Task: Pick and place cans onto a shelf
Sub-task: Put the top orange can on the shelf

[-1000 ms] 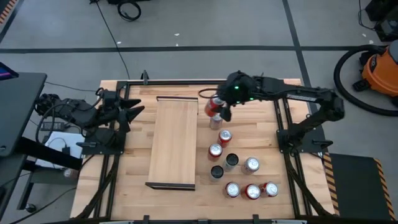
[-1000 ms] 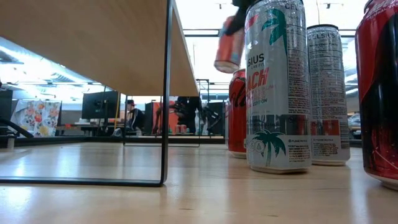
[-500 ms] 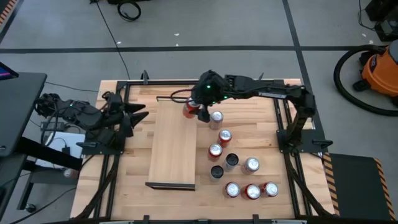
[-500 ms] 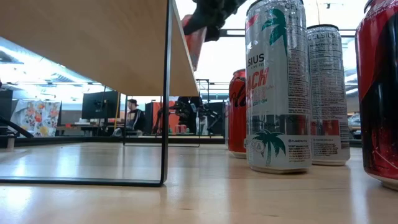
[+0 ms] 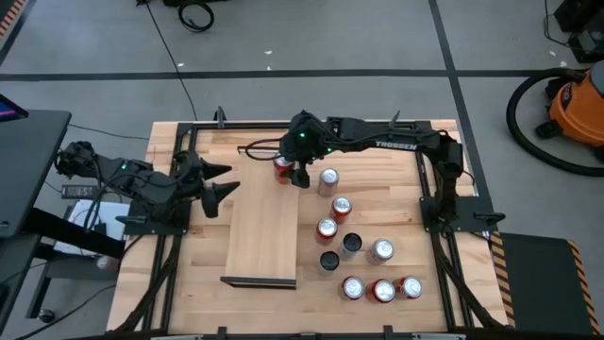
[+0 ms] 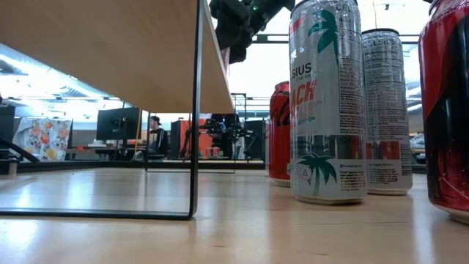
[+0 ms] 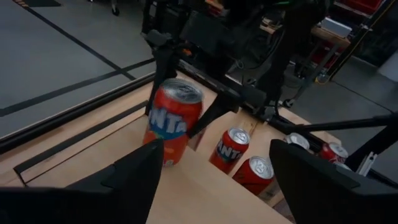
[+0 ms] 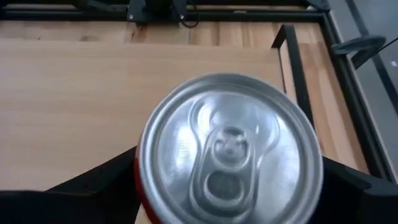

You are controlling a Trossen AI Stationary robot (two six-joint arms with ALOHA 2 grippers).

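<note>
A red can (image 7: 169,134) stands upright on the shelf (image 5: 260,227) at its far right corner. My right gripper (image 5: 286,171) reaches in from the table's right, one finger on each side of the can. The can's silver top (image 8: 229,149) fills the right wrist view. My left gripper (image 5: 225,182) hovers open at the shelf's left edge, pointing at the can and holding nothing. Several more cans (image 5: 351,247) stand on the table right of the shelf. In the low view the shelf board (image 6: 110,51) hides the red can. My right gripper has the red can's side wall (image 7: 188,126) pinched between its two fingers, on opposite sides below the rim. The fingers come slanting down from the table's far right. The can is upright with its base on the shelf board.
Red, silver and black cans (image 6: 326,103) cluster on the tabletop between the shelf and the right arm's base. The shelf's middle and near part (image 5: 257,260) is bare wood. Black frame rails (image 5: 425,189) edge the table. An orange vacuum (image 5: 578,104) sits on the floor at the right.
My right gripper has carried the red can from above the loose cans toward the table's left and down onto the shelf's far right corner. My left gripper has moved toward the shelf and spread its fingers wider.
</note>
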